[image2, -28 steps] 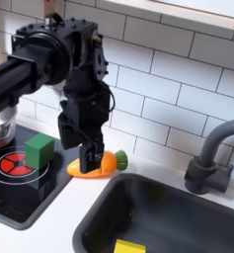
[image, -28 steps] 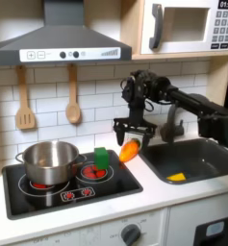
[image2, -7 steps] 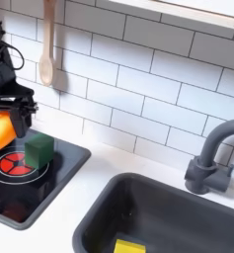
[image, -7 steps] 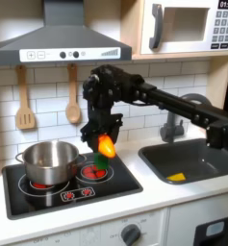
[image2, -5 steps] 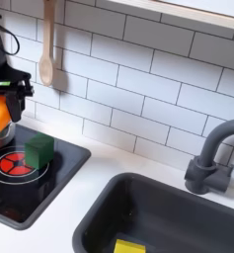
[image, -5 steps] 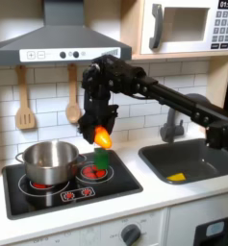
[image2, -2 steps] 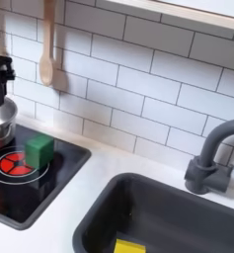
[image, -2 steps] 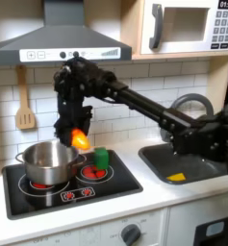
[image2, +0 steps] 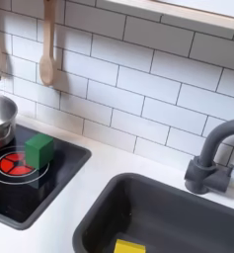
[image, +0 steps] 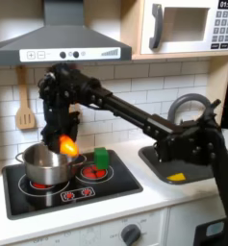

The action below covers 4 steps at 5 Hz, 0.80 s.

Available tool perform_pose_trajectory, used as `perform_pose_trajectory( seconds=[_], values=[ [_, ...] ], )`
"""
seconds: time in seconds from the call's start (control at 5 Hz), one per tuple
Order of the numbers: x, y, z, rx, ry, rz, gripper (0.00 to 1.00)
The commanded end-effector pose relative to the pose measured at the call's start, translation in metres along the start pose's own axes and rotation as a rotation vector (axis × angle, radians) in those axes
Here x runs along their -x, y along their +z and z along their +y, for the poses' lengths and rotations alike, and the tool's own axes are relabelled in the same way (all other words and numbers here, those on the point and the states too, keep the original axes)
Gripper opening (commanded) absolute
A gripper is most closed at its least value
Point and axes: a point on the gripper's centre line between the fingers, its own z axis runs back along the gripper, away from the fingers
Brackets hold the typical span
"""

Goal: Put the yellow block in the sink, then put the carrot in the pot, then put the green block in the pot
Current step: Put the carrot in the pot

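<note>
Gripper grasps the carrot just above the pot; green block on the stove, yellow block in the sink

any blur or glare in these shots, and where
In the first exterior view, the carrot in the gripper over the pot looks smeared and overbright. In the second exterior view, the green block is sharper; the pot's rim glints.

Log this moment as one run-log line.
gripper: shut on carrot, above pot | yellow block: in sink | green block: on stove, pending
</note>
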Motion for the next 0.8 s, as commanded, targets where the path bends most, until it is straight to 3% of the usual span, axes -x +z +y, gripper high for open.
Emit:
perform_pose_trajectory(
  seconds=[0.0, 0.6],
  values=[
    [-0.009, -0.010, 0.009, -0.002, 0.005, 0.020, 0.00],
    [-0.019, -0.026, 0.010, -0.008, -0.043, 0.061, 0.00]
  ],
)
